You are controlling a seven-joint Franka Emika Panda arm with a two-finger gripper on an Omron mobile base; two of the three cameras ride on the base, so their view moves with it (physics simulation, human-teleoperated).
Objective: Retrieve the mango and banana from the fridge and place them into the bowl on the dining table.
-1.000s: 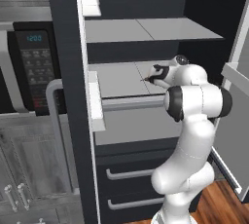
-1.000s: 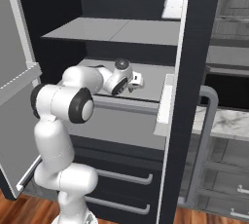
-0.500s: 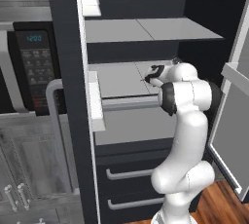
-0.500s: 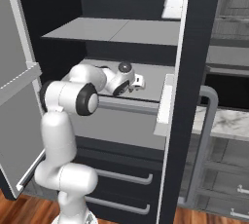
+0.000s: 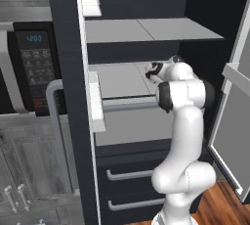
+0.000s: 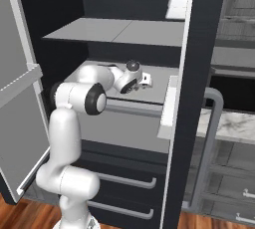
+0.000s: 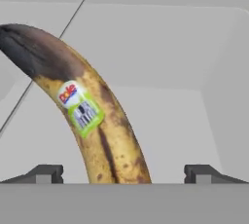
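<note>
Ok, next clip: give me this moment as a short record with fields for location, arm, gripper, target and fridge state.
location: in front of the fridge, both upper doors swung open
arm: reaching in over the middle shelf
gripper: gripper open, one fingertip on each side of the banana
target: banana lying on the light grey shelf, dark at its far end, sticker on its side
contact: fingertips not closed on the fruit
fridge state: two lower drawers shut
</note>
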